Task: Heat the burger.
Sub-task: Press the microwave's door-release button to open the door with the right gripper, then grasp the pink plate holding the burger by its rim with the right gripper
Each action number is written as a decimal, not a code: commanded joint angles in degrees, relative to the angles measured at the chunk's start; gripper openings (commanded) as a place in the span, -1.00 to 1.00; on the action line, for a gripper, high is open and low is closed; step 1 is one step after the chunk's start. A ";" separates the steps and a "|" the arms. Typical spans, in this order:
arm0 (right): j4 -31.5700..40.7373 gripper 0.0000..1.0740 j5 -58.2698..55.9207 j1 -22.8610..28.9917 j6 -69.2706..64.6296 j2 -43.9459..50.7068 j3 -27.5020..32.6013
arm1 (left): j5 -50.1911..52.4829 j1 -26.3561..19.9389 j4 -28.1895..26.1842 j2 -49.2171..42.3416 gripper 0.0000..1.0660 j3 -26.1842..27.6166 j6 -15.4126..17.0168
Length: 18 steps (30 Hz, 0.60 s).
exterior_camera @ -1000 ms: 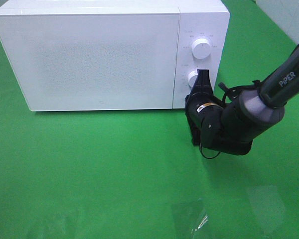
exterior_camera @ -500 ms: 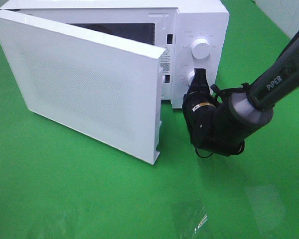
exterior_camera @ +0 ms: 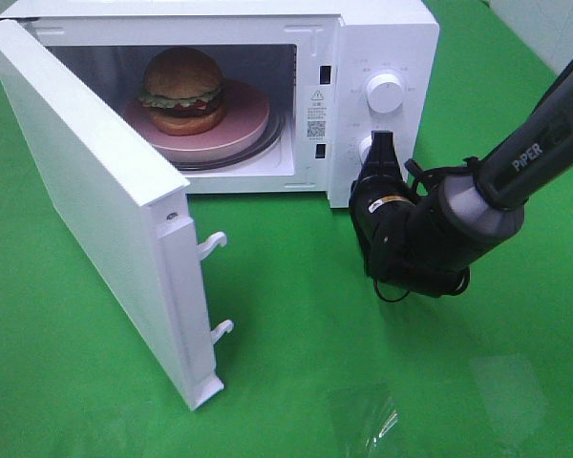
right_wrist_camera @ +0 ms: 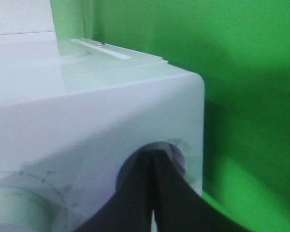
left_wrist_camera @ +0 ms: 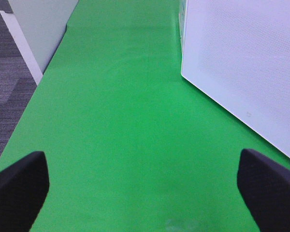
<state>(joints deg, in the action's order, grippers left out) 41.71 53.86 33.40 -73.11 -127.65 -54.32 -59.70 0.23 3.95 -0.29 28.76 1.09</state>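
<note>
- Your landmark is the white microwave (exterior_camera: 382, 38), which stands on the green counter (exterior_camera: 296, 324).
- The microwave's door (exterior_camera: 86, 191) is swung wide open. It is hinged on the side away from the control panel, and its two latch hooks (exterior_camera: 213, 245) stick out from the free edge.
- The burger (exterior_camera: 181, 91) sits inside the microwave's cavity, upright, on a pink plate (exterior_camera: 248, 119). It is towards the side of the plate nearer the door hinge.
- The upper knob (exterior_camera: 385, 93) on the microwave's control panel has nothing touching it.
- Your right end effector (exterior_camera: 383, 143) is at the lower knob (right_wrist_camera: 178, 153) of the control panel, with its arm reaching in from the right of the microwave.
- In the right wrist view, its two fingers (right_wrist_camera: 135, 193) lie pressed together with only a thin seam between them. Their tip is against the round knob, and they grip nothing.
- Your left end effector (left_wrist_camera: 144, 191) is out beyond the open door, on the outer-face side, above bare counter.
- Its fingers (left_wrist_camera: 17, 191) are spread wide apart and hold nothing.
</note>
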 commanded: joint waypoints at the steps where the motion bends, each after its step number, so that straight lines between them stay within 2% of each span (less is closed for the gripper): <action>1: -6.53 -1.00 5.04 -1.15 0.29 0.46 -3.61 | 0.17 -0.06 0.06 -1.03 0.83 -0.06 -0.06; 3: -6.07 -1.00 4.18 0.06 -0.11 1.83 -0.57 | 0.17 -0.06 0.06 -1.03 0.83 -0.06 -0.06; 14: -6.36 -1.00 -1.09 2.06 -1.78 5.61 5.33 | 0.17 -0.06 0.06 -1.03 0.83 -0.06 -0.06; 18: -6.88 -1.00 -8.31 2.06 0.80 10.26 9.34 | 0.17 -0.06 0.06 -1.03 0.83 -0.06 -0.06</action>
<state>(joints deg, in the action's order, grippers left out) 35.52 49.16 35.41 -74.43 -119.92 -46.58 -59.70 0.23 3.95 -0.29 28.76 1.09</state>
